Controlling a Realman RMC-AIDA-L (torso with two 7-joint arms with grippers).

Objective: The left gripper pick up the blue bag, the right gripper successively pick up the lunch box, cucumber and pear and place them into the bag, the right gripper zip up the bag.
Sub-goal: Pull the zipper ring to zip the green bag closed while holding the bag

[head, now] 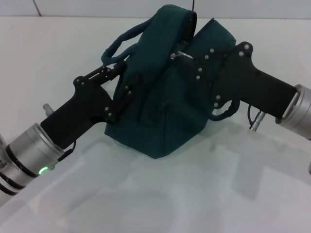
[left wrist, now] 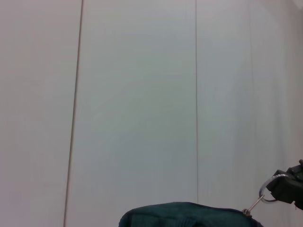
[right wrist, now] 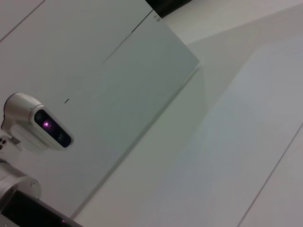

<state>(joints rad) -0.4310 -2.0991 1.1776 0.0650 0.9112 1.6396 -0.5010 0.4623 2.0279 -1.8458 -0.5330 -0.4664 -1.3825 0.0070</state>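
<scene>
Between both pincers, blue bag (head: 165, 111), right pincer (head: 187, 56) at zipper ring (head: 179, 55)

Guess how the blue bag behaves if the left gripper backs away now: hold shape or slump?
Probably slumps some: the blue bag is soft fabric, creased and folded where the left gripper is closing on it. Its base sits wide on the table, so tipping seems unlikely. The right gripper at the zipper ring could tug it sideways; it likely slides easily.

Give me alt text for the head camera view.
A dark teal blue bag sits on a white table, the left gripper open at its left side while the right gripper grips the metal zipper ring on top.
</scene>
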